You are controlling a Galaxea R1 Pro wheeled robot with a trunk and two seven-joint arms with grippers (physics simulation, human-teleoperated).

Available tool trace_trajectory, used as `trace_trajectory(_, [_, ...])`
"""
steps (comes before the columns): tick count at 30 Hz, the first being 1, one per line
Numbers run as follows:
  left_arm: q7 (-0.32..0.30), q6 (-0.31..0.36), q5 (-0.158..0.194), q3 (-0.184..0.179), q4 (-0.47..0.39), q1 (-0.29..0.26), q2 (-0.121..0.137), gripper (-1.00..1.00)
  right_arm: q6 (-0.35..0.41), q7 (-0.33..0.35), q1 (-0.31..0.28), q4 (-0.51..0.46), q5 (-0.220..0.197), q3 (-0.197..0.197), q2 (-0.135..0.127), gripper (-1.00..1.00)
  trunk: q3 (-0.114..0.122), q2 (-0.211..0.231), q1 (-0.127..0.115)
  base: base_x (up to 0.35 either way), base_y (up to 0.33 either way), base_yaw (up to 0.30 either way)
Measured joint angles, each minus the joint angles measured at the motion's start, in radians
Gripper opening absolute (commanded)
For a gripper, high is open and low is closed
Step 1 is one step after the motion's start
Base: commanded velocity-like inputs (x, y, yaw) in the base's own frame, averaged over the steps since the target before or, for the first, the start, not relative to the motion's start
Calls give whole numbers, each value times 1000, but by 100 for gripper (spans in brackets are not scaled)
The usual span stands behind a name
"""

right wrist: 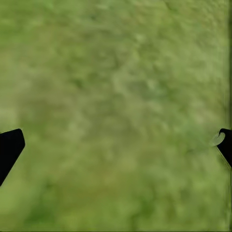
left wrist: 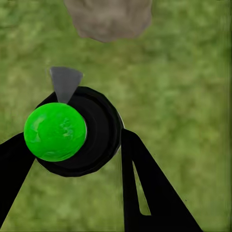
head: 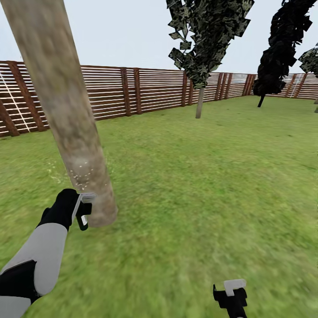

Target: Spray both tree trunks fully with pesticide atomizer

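A garden lawn (head: 190,176) of blurry green grass stretches to a brown slatted wooden fence (head: 145,90) under a pale sky. The robot's left hand (head: 84,211), black with a grey-white forearm behind it, hangs low just beside the base of a thick, mottled grey-brown tree trunk (head: 66,110) that leans slightly and rises out of the top of the head view. In that view the hand's pale and black parts lie against the foot of the trunk; whether they actually touch it cannot be told. A scatter of small pale specks (head: 81,176) marks the bark just above the hand. In the left wrist view, the left hand is closed around the pesticide atomizer (left wrist: 72,133), seen end-on as a round black body with a bright green ball on top and a small grey nozzle pointing toward the base of the trunk, with a black finger (left wrist: 145,193) pressed on either side. Grass lies beneath it. The right hand (head: 232,293) hangs low over open grass, well apart from the left hand and the trunk; in the right wrist view its two black fingertips (right wrist: 9,147) sit far apart at the edges, wide open with nothing between them but lawn. Far beyond the hands, near the fence, stands a second tree (head: 203,44) with a pale trunk and blocky dark green canopy, and farther off a near-black, thin-trunked tree (head: 282,48).
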Motion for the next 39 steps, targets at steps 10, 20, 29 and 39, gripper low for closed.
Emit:
trace_trajectory(10, [2,0,1,-2,0,0,2,-100,0,0,0,0,0,0,1,100,0,0,0,143,-271,36])
trace_trajectory(20, [1,0,-2,7,-4,2,32,-100,0,0,0,0,0,0,2,100,0,0,0,156,-263,272])
trace_trajectory(29, [3,-2,-11,9,2,4,27,-100,0,0,0,0,0,0,2,100,0,0,0,165,-255,278])
trace_trajectory(39, [4,-25,7,4,25,16,-22,-100,0,1,0,0,0,0,2,100,0,0,0,169,-252,278])
